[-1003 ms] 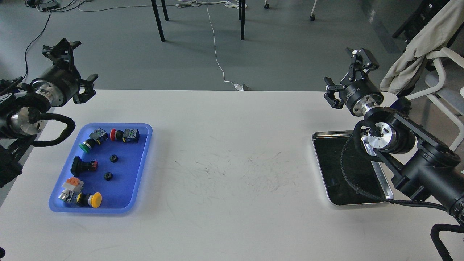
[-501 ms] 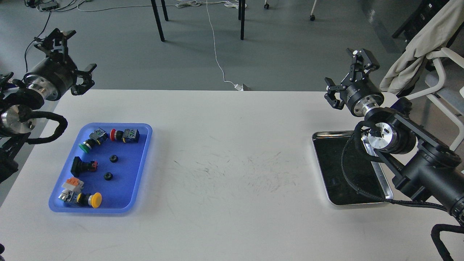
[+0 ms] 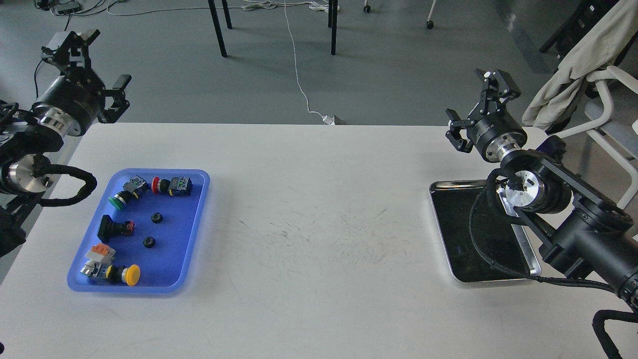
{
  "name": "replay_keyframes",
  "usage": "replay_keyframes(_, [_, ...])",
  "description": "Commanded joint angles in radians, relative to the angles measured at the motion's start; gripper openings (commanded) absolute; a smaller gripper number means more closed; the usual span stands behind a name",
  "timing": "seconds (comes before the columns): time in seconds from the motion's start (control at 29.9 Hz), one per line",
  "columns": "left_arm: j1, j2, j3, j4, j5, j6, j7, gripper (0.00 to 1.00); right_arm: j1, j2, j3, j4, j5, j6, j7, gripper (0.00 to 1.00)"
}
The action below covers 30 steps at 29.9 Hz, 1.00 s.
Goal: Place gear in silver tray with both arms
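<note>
No legible markings. The silver tray (image 3: pixel 456 259) lies at right of frame on the tabletop (image 3: pixel 309 249), partly hidden by the right arm (image 3: pixel 573 224). Left end effector (image 3: pixel 92 62), upper left, and right end effector (image 3: pixel 478 107) are spread, empty.

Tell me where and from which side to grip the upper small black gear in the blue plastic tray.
Grip the upper small black gear across its outer rim, coming straight down from above. It lies flat on the floor of the blue plastic tray, round and low, hole facing up, so only the rim gives opposing faces. Bare tray surrounds it, leaving room for the open left end effector.
</note>
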Motion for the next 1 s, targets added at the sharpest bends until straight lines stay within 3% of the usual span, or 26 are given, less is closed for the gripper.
replay_keyframes(0.0, [-0.032, 0.006, 0.029, 0.022, 0.001, -0.022, 0.044, 0.99, -0.001, -0.001, 0.001, 0.000, 0.000, 0.000, 0.000, 0.99])
replay_keyframes(0.07, [-0.040, 0.009, 0.054, 0.007, -0.001, -0.044, 0.093, 0.99, -0.001, -0.001, 0.001, 0.000, 0.000, 0.000, 0.000, 0.99])
replay_keyframes(0.13, [-0.058, 0.009, 0.061, 0.021, -0.002, -0.043, 0.107, 0.99, -0.001, -0.001, -0.001, 0.000, 0.000, 0.000, 0.000, 0.99])
replay_keyframes(0.5, [-0.052, 0.026, 0.083, 0.018, -0.001, -0.035, 0.098, 0.99, -0.006, -0.001, -0.001, 0.001, 0.000, 0.000, 0.000, 0.99])
replay_keyframes(0.6, [-0.053, 0.028, 0.083, 0.022, -0.002, 0.014, 0.094, 0.99, -0.009, -0.001, -0.001, 0.003, 0.000, 0.000, 0.000, 0.99])
replay_keyframes(0.97, [-0.049, 0.048, 0.129, 0.010, 0.005, 0.002, 0.075, 0.99, -0.018, -0.015, 0.001, 0.029, 0.000, 0.000, 0.000, 0.99])
